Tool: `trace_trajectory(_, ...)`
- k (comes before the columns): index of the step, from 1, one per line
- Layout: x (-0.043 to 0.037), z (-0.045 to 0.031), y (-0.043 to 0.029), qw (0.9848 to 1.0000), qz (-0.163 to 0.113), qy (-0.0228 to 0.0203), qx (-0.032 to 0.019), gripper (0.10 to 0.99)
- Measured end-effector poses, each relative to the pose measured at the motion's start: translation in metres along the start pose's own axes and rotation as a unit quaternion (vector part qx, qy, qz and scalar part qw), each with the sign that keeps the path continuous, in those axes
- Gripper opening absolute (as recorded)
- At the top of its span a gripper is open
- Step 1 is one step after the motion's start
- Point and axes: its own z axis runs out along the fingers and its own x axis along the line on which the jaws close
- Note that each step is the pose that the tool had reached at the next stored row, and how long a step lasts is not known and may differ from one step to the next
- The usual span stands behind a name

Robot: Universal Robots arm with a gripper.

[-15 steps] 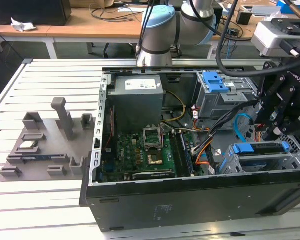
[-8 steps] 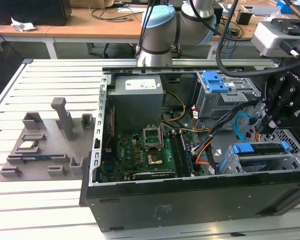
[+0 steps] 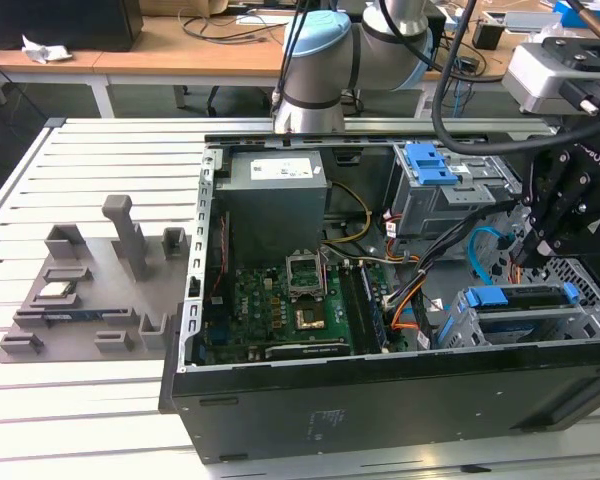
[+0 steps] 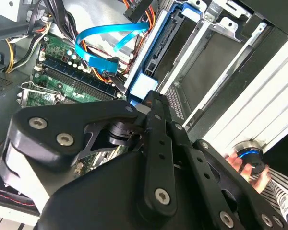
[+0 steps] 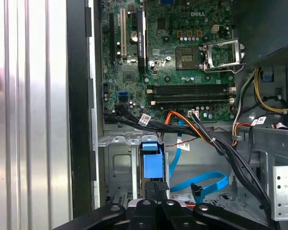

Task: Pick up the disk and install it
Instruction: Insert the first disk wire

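The disk (image 3: 520, 298) stands on edge in its bright blue frame, inside the metal cage at the front corner of the open computer case (image 3: 380, 400), on the exterior view's right. My gripper (image 3: 528, 262) hangs just above it. In both wrist views the fingers come together to a point, and the gripper (image 4: 151, 98) appears near the blue end of the disk (image 4: 145, 86). In the first wrist view the gripper (image 5: 156, 187) overlaps the blue tab of the disk (image 5: 151, 160). The tips neither pinch the frame nor touch it.
A blue-handled drive bay (image 3: 430, 165) and grey power supply (image 3: 275, 190) stand at the case's back. Cables and a blue ribbon cable (image 4: 101, 36) cross beside the cage. A grey fixture plate (image 3: 80, 290) lies on the exterior view's left. A person's hand (image 4: 249, 165) holds a knob outside the case.
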Motion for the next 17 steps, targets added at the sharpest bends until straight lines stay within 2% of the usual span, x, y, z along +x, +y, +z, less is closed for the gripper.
trace_trajectory(4,0.0000,0.0002,0.0000,1.0000,0.000,0.0000,0.0000,0.114)
trace_trajectory(5,0.0000,0.0002,0.0000,1.0000,0.000,0.0000,0.0000,0.235)
trace_trajectory(6,0.0000,0.0002,0.0000,1.0000,0.000,0.0000,0.0000,0.302)
trace_trajectory(9,-0.0002,0.0008,-0.0023,1.0000,0.000,-0.0001,-0.0002,0.302)
trace_trajectory(10,-0.0010,0.0011,-0.0062,1.0000,0.000,-0.0001,-0.0007,0.302)
trace_trajectory(13,-0.0064,0.0029,-0.0250,1.0000,0.000,0.0002,-0.0045,0.302)
trace_trajectory(14,-0.0089,0.0034,-0.0278,1.0000,0.000,0.0002,-0.0049,0.302)
trace_trajectory(16,-0.0195,0.0050,-0.0319,1.0000,0.000,0.0001,-0.0050,0.302)
trace_trajectory(17,-0.0301,0.0088,-0.0374,1.0000,0.000,0.0001,-0.0059,0.302)
